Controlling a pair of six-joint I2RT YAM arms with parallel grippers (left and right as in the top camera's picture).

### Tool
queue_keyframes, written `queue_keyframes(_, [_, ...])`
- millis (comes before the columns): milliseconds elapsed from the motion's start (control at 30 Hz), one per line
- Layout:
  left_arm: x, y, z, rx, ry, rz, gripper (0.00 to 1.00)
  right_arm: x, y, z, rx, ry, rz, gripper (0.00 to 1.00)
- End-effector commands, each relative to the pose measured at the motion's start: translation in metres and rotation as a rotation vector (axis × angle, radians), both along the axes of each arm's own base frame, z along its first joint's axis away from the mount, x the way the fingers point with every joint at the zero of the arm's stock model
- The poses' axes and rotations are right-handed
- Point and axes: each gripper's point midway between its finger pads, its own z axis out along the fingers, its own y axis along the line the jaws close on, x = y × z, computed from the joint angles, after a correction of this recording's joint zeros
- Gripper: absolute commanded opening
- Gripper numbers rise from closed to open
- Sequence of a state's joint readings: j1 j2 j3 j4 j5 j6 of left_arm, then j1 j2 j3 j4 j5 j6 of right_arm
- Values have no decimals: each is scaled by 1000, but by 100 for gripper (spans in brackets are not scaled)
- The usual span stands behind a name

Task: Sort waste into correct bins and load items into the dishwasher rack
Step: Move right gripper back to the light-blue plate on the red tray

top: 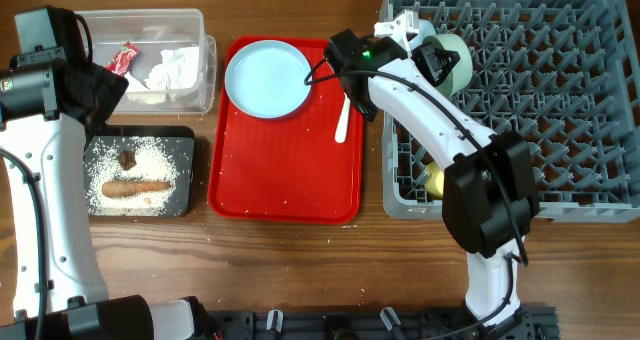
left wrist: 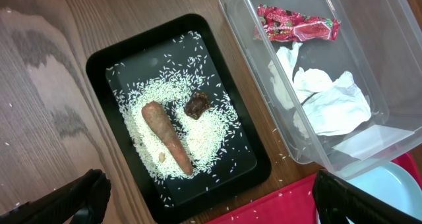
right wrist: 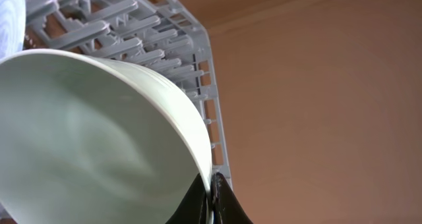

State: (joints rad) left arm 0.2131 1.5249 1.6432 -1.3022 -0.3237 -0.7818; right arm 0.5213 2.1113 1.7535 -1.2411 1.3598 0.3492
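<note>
**Bowl pinched by its rim over the rack corner: the weak point is the grip**

Nearest the robot's side, the yellow cup (top: 433,180) lies in the dishwasher rack (top: 560,100) by its left wall, partly hidden under the right arm (top: 440,120). Across the table (top: 300,270), the black tray (left wrist: 99,62) holds the long brown food piece (left wrist: 168,138), the dark lump (left wrist: 196,105) just beside it, and a spread of white crumbs (left wrist: 151,92). A few grains also lie loose on the wood. The left jaws hang above this spot, wide apart and holding nothing.

Further back, the red tray (top: 285,170) carries the white spoon (top: 342,120) near its right edge and the plate (top: 265,77) in its far left corner. Neither is loaded yet. The clear tub (top: 195,40) beyond the black tray contains the red wrapper (left wrist: 297,26) and the crumpled tissue (left wrist: 323,102).

Farthest off, the right jaws are clamped on the rim of a pale bowl (right wrist: 92,145), held tilted over the rack's far left corner. A pale curved edge shows beside it in the right wrist view. I cannot tell whether that is the second bowl.

The risks follow from that hold, as I judge it. A thin pinch on a smooth rim may let the bowl swivel or slip as it goes down. If the bowl meets a peg tip rather than a gap, it could lever out of the jaws, or bounce out over the rack's left wall just beside it. It could also knock whatever stands next to it. Later, the flat spoon may skid along the red tray when gripped.
</note>
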Motion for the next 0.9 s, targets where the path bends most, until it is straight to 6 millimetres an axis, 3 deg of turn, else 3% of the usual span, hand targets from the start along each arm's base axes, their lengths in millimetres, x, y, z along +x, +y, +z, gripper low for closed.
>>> queue_keyframes(0, [1, -1, 4, 6, -5, -16, 100, -4, 4, -24, 94, 84, -3, 4])
queue_keyframes(233, [1, -1, 4, 6, -5, -16, 100, -22, 38, -41, 153, 196, 64, 4])
queue_keyframes(300, [1, -1, 4, 6, -4, -16, 100, -34, 47, -48, 172, 272, 79, 18])
queue_keyframes(333, [1, -1, 4, 6, -5, -16, 100, -40, 52, -52, 181, 302, 87, 36])
queue_keyframes(367, [1, -1, 4, 6, -5, -16, 100, -44, 56, -54, 192, 323, 93, 47])
queue_keyframes(433, [1, -1, 4, 6, -5, -16, 100, -47, 62, -54, 212, 331, 102, 78])
queue_keyframes(467, [1, -1, 4, 6, -5, -16, 100, -48, 63, -51, 226, 326, 106, 85])
queue_keyframes(533, [1, -1, 4, 6, -4, -16, 100, -50, 68, -36, 298, 305, 113, 92])
queue_keyframes(633, [1, -1, 4, 6, -4, -16, 100, -48, 85, 10, 512, 191, 162, 95])
queue_keyframes(700, [1, -1, 4, 6, -5, -16, 100, -44, 122, 44, 824, 94, 269, 95])
queue_keyframes(767, [1, -1, 4, 6, -5, -16, 100, -36, 188, 65, 1182, 77, 449, 93])
queue_keyframes(800, [1, -1, 4, 6, -5, -16, 100, -31, 227, 68, 1340, 101, 549, 87])
queue_keyframes(833, [1, -1, 4, 6, -4, -16, 100, -26, 244, 64, 1402, 114, 584, 81])
queue_keyframes(867, [1, -1, 4, 6, -5, -16, 100, -17, 253, 45, 1473, 89, 503, 78])
